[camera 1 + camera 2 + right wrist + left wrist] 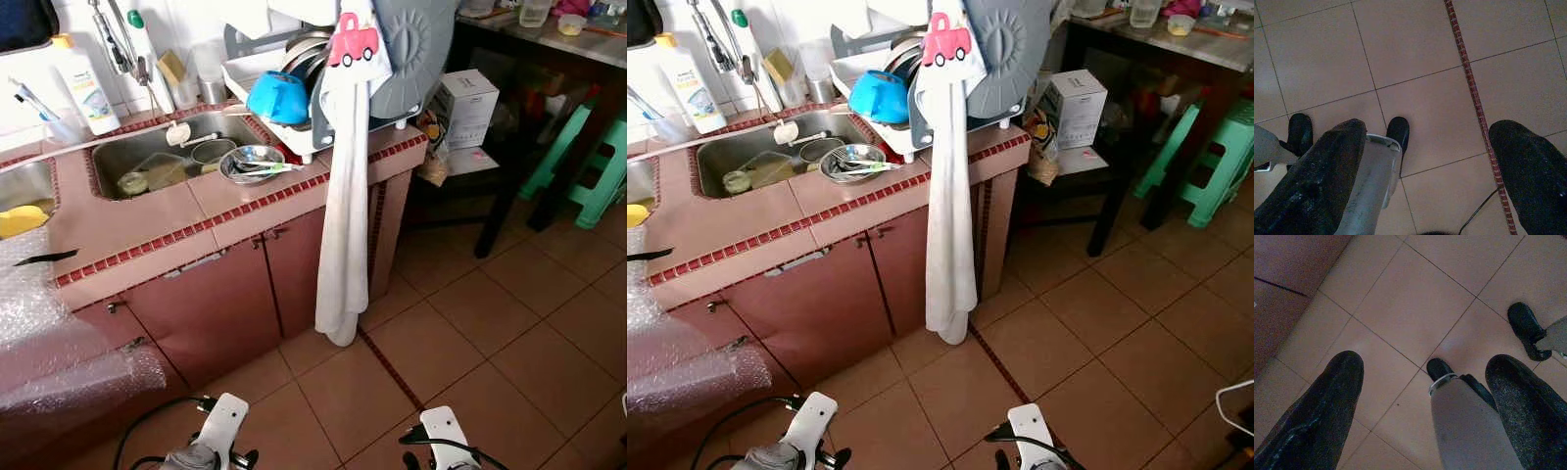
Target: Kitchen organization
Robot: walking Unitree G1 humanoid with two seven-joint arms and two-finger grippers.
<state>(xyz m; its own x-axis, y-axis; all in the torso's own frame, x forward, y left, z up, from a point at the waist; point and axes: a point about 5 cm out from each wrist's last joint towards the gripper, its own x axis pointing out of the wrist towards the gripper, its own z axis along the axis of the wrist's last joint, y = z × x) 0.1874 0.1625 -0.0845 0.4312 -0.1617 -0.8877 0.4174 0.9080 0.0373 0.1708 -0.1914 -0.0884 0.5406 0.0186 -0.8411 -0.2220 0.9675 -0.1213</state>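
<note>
The sink's edge holds a steel bowl [252, 163] with cutlery; a blue bowl [278, 97] sits in the dish rack [294, 147]. Left claw [1425, 396] and right claw [1425, 161] hang wide over floor tiles [1415, 49].

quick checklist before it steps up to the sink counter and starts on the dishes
1. Left hand empty: ok, fingers apart, pointing down at the floor tiles.
2. Right hand empty: ok, fingers apart, nothing between them.
3. Floor path to the counter: ok, bare tiles ahead; a thin black cable lies near the robot's feet.
4. Hanging white towel: not ok, it drapes from the dish rack down over the cabinet front, within snagging range.
5. Steel bowl: cannot tell if stable; it holds utensils and seems to sit on the sink's edge.
6. Sink free: not ok, items lie inside it.
</note>
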